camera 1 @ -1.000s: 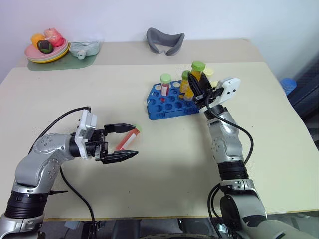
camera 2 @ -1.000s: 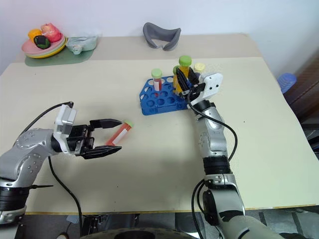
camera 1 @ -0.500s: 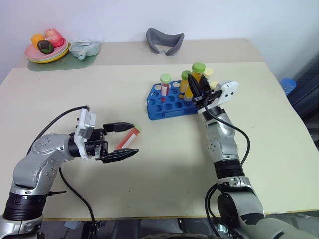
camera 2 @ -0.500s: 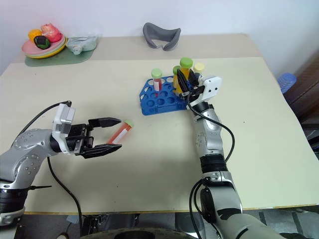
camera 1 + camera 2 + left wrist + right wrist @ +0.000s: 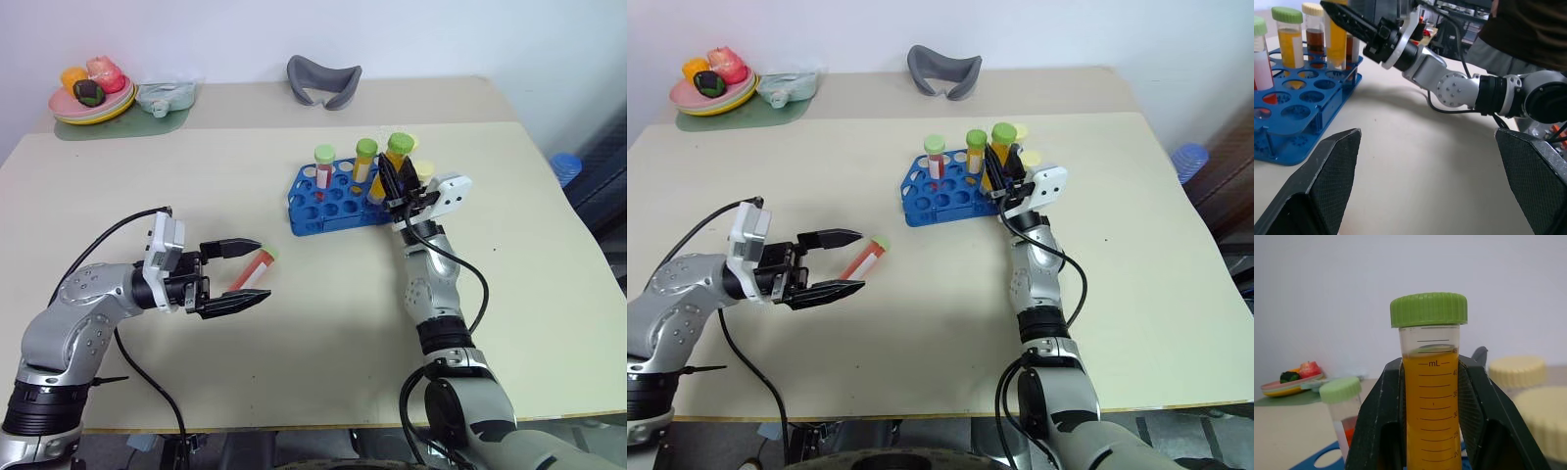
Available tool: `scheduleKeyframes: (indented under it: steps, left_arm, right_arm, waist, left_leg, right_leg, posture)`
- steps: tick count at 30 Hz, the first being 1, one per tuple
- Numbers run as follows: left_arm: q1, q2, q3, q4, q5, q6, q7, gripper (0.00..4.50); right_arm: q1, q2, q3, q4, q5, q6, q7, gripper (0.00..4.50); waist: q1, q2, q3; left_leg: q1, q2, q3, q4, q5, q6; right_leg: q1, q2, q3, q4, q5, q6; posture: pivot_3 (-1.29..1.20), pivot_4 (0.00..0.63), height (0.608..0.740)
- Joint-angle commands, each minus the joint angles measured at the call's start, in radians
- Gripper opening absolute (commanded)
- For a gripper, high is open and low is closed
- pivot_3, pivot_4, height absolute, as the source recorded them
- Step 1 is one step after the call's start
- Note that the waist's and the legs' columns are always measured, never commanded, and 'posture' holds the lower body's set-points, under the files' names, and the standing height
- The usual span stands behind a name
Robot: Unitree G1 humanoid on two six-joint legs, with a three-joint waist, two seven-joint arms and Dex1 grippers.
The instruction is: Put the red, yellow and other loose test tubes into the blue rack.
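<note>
- The right claw pinches a yellow tube with a green cap, upright over the rack's right end.
- The left claw is spread wide, its fingers well above a red tube lying on the surface, well left of the rack.

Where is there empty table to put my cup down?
Bare table lies between the two arms, and between the green mat and the blue rack. It is crowded around the rack, where the right gripper holds a yellow tube.
</note>
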Motion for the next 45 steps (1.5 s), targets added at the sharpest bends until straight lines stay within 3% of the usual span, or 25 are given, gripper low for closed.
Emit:
scheduleKeyframes:
  steps: [1, 32, 45]
  left_arm:
    - [0.004, 0.014, 0.033, -0.036, -0.023, 0.006, 0.007, 4.50]
    - [0.018, 0.034, 0.053, -0.059, -0.038, 0.018, 0.027, 4.50]
    - [0.015, 0.036, 0.051, -0.072, -0.049, 0.027, 0.044, 4.50]
  right_arm:
    - [-0.006, 0.016, -0.004, -0.005, 0.009, -0.037, 0.007, 0.77]
    - [-0.046, 0.055, -0.008, 0.176, 0.000, -0.142, 0.037, 0.77]
    - [-0.009, 0.043, -0.012, 0.155, 0.007, -0.143, 0.043, 0.77]
  waist:
    - [0.000, 0.000, 0.000]
    - [-0.002, 0.000, 0.000]
    - [-0.001, 0.000, 0.000]
  left_leg:
    - [0.000, 0.000, 0.000, 0.000, 0.000, 0.000]
    - [0.003, 0.000, 0.000, 0.000, 0.000, 0.000]
    - [0.003, 0.000, 0.000, 0.000, 0.000, -0.001]
  right_leg:
    - [0.000, 0.000, 0.000, 0.000, 0.000, 0.000]
    - [0.003, 0.000, 0.000, 0.001, 0.000, 0.000]
    - [0.003, 0.000, 0.000, 0.001, 0.000, 0.000]
  posture:
    - [0.00, 0.150, 0.740]
    - [0.00, 0.150, 0.740]
    - [0.00, 0.150, 0.740]
